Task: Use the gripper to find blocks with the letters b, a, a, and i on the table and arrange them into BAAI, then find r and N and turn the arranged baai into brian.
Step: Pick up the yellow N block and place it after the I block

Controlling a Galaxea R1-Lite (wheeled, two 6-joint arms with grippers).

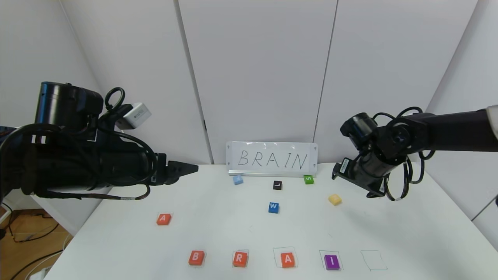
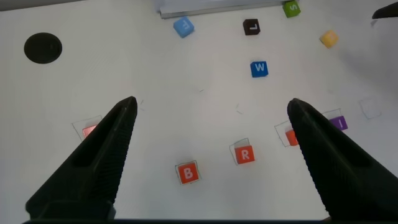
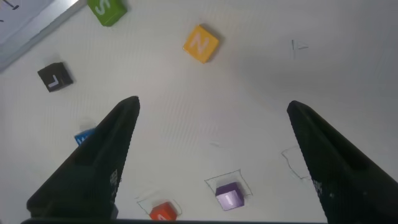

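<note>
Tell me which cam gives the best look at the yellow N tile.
Right wrist view: the N tile is large there, its letter readable, lying clear of the open right end effector. The head view shows it small, near the green S tile, letter unreadable. The left wrist view catches it tiny, far off.

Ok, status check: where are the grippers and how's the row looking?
Left gripper and right gripper open, both above the table. Front row reads B, R, A, I; last square empty. N tile untouched, nothing blocking it.
</note>
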